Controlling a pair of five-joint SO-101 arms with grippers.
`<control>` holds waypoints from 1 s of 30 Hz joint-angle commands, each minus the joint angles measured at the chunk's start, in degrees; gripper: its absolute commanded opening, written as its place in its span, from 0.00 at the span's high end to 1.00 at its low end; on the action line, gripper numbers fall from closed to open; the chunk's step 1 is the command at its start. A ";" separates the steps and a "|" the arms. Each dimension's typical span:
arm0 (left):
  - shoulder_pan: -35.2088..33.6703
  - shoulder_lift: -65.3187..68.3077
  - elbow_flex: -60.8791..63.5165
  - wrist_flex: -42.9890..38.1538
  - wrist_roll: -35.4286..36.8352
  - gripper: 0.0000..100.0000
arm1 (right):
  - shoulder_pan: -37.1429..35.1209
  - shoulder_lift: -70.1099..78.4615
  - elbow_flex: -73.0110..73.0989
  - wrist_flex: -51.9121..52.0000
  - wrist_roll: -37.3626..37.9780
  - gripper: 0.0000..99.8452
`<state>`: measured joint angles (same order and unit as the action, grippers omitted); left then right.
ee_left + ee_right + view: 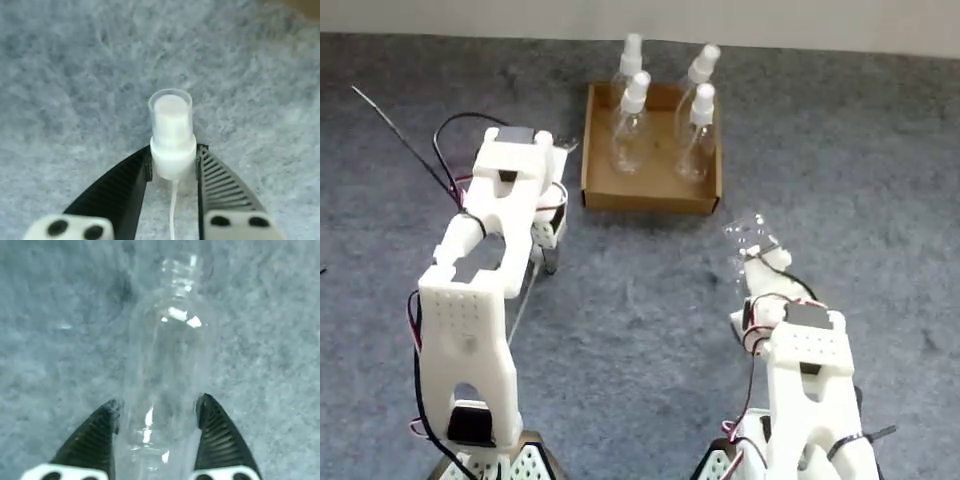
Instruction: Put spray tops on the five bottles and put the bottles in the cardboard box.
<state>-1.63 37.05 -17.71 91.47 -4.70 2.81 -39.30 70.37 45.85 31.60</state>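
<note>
The spray top was pinched tight in the left gripper, at 8 o'clock from the cardboard box. The right gripper held a bare bottle at 4 o'clock from the box. 4 topped bottles were inside.

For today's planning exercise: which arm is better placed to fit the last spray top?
Left. The left gripper grips the spray top; the right gripper holds the uncapped bottle.
</note>
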 commanded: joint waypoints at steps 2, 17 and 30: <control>2.33 -12.26 12.09 -7.91 -0.35 0.94 | -0.84 -0.40 0.84 -1.71 -3.78 0.82; 1.19 -26.07 39.43 -33.32 2.20 0.93 | -6.81 -0.04 1.36 -1.80 -4.22 0.82; 1.80 -25.98 42.77 -39.47 2.02 0.93 | -14.29 -0.40 15.69 -28.88 -4.22 0.82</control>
<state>0.04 11.82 24.40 55.96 -3.21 -10.02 -39.38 81.71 22.73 28.00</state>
